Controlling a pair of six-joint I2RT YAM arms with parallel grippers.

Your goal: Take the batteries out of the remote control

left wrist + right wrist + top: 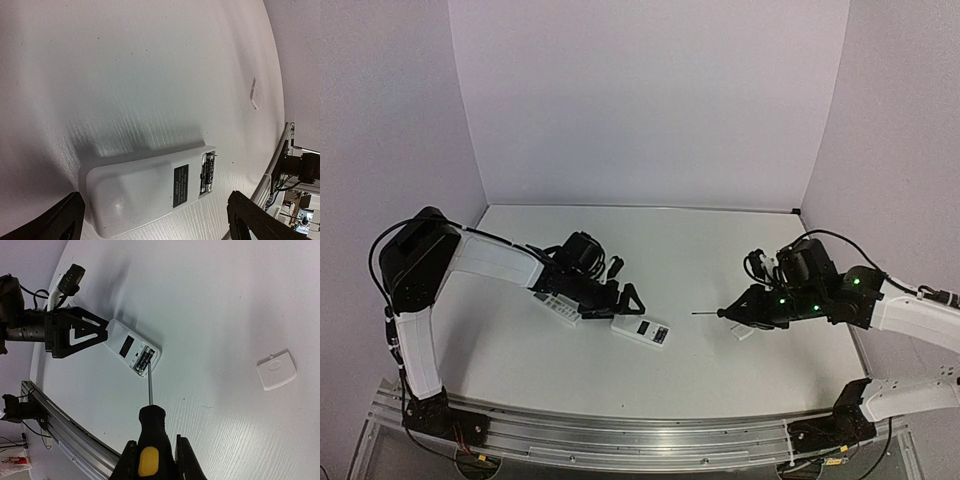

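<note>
We see the white worktop (690, 250) carrying the remote (641, 331) back-up, a slimmer remote (558, 307) near it, and a cover (276, 371) well apart.

On the white table (700, 250), the remote control (640, 331) lies just below the left arm's fingers (633, 297), with a slimmer remote (557, 306) beside it. The right arm's fingers (752, 305) clasp a screwdriver (712, 313), whose tip points leftward, apart from the remote control.
</note>
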